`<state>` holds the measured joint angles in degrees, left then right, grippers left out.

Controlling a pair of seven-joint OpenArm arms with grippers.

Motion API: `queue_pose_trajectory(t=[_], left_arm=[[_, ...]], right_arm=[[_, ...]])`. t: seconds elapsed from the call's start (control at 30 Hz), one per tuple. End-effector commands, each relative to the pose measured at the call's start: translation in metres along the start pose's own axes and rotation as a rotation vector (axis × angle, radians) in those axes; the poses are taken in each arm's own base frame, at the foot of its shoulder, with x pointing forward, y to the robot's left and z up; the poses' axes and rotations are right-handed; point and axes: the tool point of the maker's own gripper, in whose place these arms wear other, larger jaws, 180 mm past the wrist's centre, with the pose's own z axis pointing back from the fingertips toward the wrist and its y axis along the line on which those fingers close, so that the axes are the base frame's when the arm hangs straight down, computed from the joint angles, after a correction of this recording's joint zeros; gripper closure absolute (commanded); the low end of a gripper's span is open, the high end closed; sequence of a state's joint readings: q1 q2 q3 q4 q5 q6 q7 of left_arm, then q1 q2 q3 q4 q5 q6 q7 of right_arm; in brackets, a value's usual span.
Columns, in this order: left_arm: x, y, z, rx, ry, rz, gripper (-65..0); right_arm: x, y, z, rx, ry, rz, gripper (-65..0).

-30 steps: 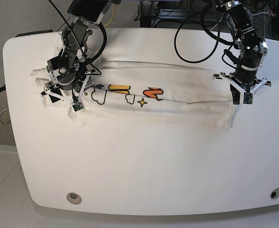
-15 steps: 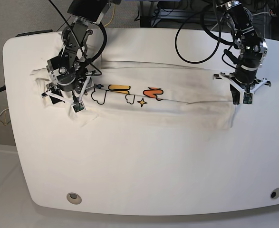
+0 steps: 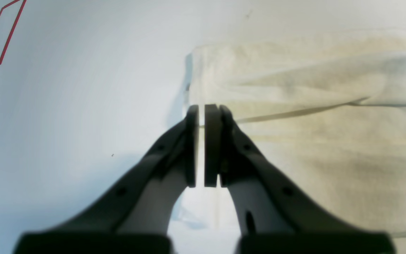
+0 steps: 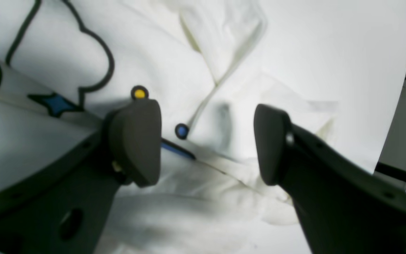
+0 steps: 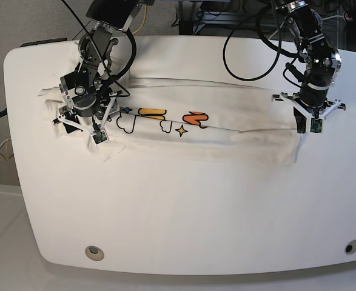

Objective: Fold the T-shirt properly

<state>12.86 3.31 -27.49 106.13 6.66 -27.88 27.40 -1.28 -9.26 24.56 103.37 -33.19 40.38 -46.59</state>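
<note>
The base view shows the T-shirt (image 5: 196, 130) folded into a long band across the white desk (image 5: 184, 212) toward its far edge. The right wrist view shows the printed cloud and dots under the right pincer (image 4: 206, 148), which gapes wide over crumpled cloth. The left pincer (image 3: 201, 116) is closed at the band's end, hovering above its edge. Cables hang behind.

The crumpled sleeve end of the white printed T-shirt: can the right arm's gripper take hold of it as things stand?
Probably yes. The right gripper stands open just above the crumpled sleeve end of the white printed T-shirt, and nothing lies between its fingers and the cloth.
</note>
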Motion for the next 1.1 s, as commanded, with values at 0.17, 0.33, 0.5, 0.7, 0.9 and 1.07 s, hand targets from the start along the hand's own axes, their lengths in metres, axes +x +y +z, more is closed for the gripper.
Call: queue_pose_trajectory(t=[0.17, 0.33, 0.5, 0.7, 0.9, 1.07], left_arm=[[0.012, 0.003, 0.002, 0.009, -0.048, 0.0, -2.5], [0.012, 0.003, 0.002, 0.011, -0.048, 0.0, -2.5], [0.011, 0.003, 0.002, 0.01, -0.046, 0.0, -2.5], [0.011, 0.003, 0.002, 0.01, -0.046, 0.0, -2.5], [0.011, 0.003, 0.002, 0.01, -0.046, 0.0, -2.5], [0.011, 0.003, 0.002, 0.01, -0.046, 0.0, -2.5]], right_arm=[[0.008, -0.01, -0.005, -0.016, -0.036, -0.026, -39.1], [-0.002, -0.005, -0.016, 0.011, -0.01, -0.048, -25.3], [-0.006, -0.01, -0.017, 0.004, -0.003, -0.072, -8.7], [-0.005, -0.011, -0.016, -0.001, -0.001, -0.065, 0.0], [-0.005, -0.011, -0.016, -0.001, -0.001, -0.065, 0.0], [-0.004, -0.013, -0.014, -0.008, -0.005, -0.065, 0.0]])
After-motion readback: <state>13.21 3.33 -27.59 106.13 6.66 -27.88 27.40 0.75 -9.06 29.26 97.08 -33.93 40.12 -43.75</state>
